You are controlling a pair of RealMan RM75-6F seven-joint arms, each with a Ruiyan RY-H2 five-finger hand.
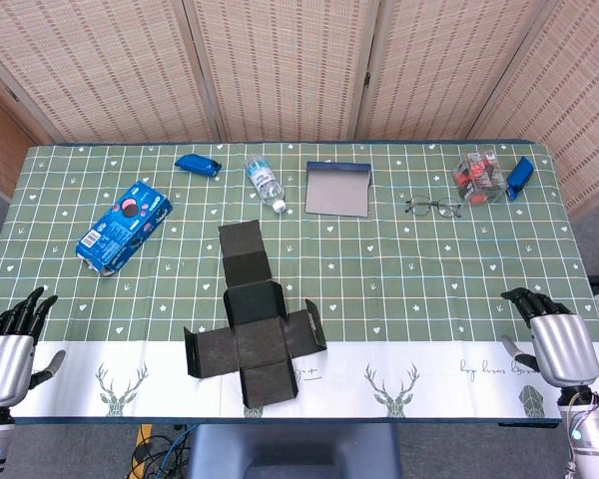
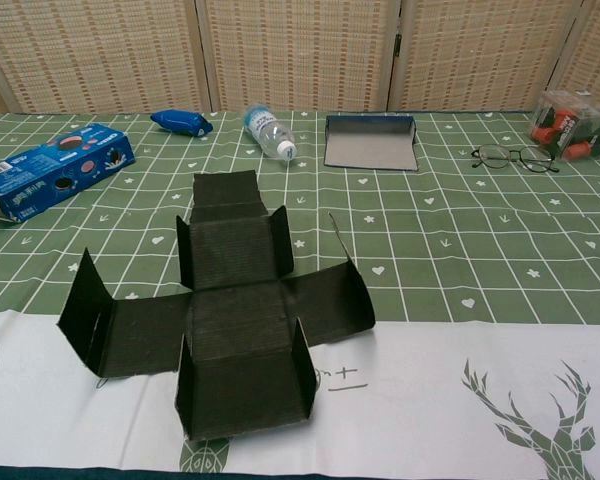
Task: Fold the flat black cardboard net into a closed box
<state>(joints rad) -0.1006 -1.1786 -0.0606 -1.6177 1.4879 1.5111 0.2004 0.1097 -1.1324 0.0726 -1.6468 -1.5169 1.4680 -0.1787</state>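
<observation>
The black cardboard net lies in a cross shape near the table's front middle, with small side flaps standing up. In the chest view the net fills the near centre, its left arm's end flap raised. My left hand is held above the front left table edge, fingers apart, holding nothing, well left of the net. At the front right edge my right hand is also open and empty, far right of the net. Neither hand shows in the chest view.
A blue snack box lies left of the net. At the back stand a small blue packet, a lying water bottle, a grey tray, glasses and a clear container with a blue item.
</observation>
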